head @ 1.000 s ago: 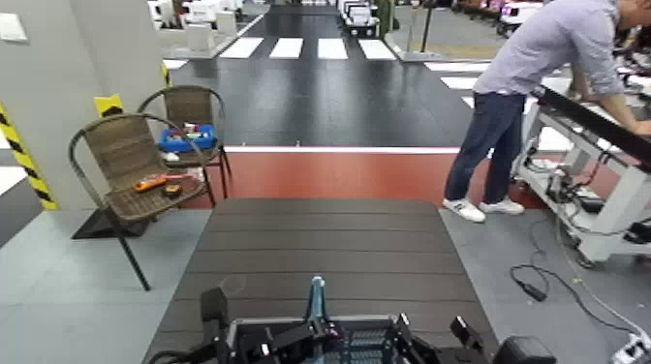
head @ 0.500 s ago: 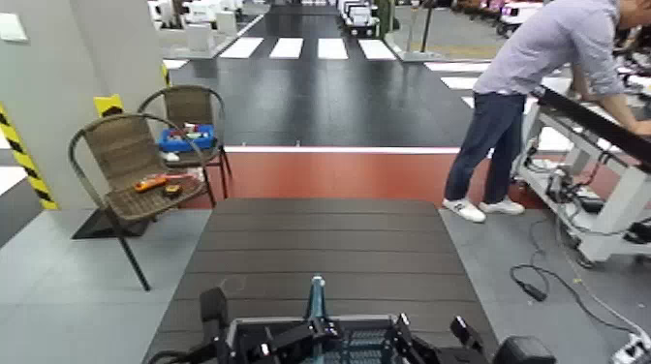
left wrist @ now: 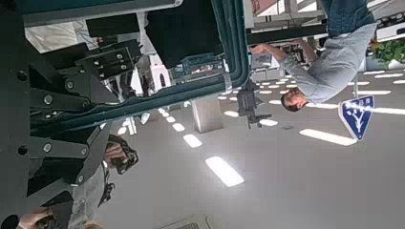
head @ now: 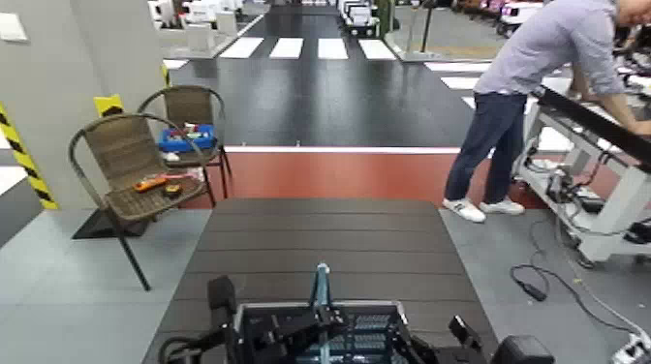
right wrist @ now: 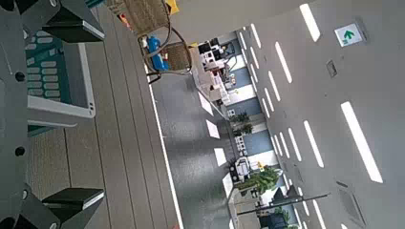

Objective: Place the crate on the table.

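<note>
The crate [head: 320,310], with its grey rim, dark teal lattice and upright blue-teal handle [head: 320,283], is over the near edge of the dark slatted table [head: 320,237] at the bottom of the head view. My left gripper [head: 225,321] holds the crate's left side. My right gripper [head: 441,341] is at its right side. The left wrist view shows teal crate bars [left wrist: 143,95] close against the gripper. The right wrist view shows the crate's rim and lattice [right wrist: 55,76] between the spread fingers, above the table slats [right wrist: 119,143].
Two wicker chairs [head: 126,165] stand left of the table, the far one holding a small blue bin [head: 186,138]. A person [head: 528,87] leans over a white workbench [head: 601,145] at the right. Cables [head: 542,281] lie on the floor beside the table.
The crate and my left gripper have moved forward a little, farther over the table's near edge. The person and chairs have not moved.
</note>
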Action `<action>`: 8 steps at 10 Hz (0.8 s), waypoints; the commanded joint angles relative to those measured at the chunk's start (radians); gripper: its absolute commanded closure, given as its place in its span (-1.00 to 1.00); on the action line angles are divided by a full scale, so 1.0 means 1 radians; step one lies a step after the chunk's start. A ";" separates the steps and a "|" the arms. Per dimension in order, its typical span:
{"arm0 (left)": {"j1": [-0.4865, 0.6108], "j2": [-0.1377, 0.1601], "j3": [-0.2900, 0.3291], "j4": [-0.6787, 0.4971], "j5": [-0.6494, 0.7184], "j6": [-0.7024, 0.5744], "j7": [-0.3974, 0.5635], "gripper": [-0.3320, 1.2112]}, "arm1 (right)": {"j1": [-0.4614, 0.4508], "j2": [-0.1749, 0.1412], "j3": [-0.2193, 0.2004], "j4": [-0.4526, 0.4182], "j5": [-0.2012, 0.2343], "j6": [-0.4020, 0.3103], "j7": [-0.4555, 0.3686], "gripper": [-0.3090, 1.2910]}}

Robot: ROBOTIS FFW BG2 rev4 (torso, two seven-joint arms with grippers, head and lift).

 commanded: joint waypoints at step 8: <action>-0.353 0.006 -0.249 0.387 -0.137 -0.193 -0.222 0.98 | -0.011 -0.003 0.012 0.007 -0.007 -0.002 0.000 -0.43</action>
